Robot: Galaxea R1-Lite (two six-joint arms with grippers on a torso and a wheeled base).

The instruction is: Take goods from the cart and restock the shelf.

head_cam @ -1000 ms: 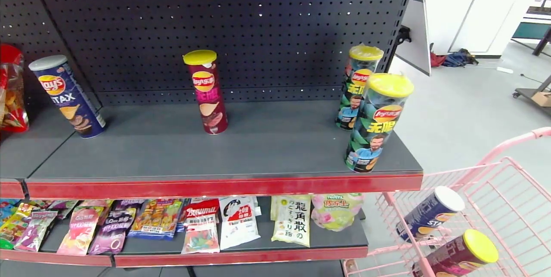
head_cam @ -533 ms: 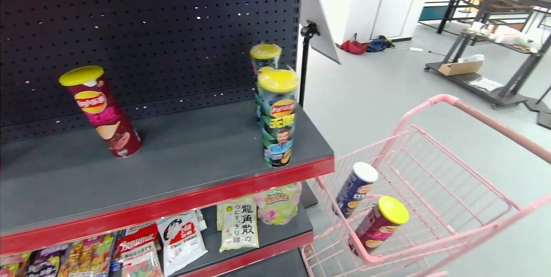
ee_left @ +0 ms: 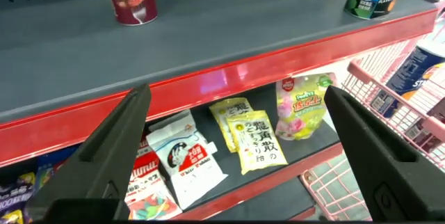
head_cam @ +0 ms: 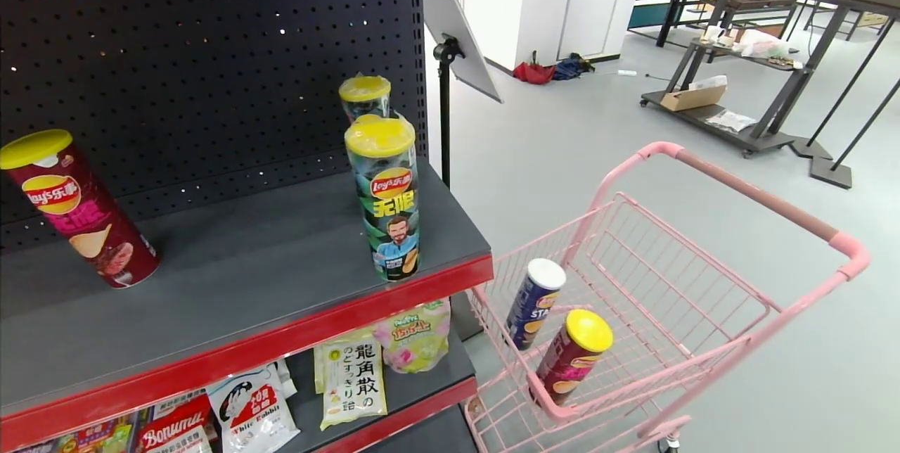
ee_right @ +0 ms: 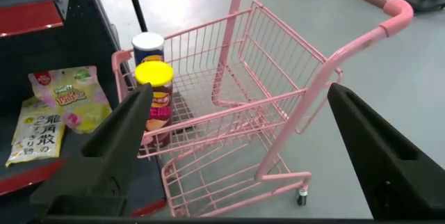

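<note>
My right end effector (ee_right: 236, 154) hangs spread wide, up over the pink cart (ee_right: 393, 12). A blue can (ee_right: 147, 43) and a maroon can (ee_right: 156, 78) lean in its corner nearest the shelf (head_cam: 246, 284). My left end effector (ee_left: 236, 147), released too, faces the shelf's red edge beside the cart.

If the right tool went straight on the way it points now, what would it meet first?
Likely the pink cart, its wire side wall: the open right tool faces it. Depth is unclear.
</note>
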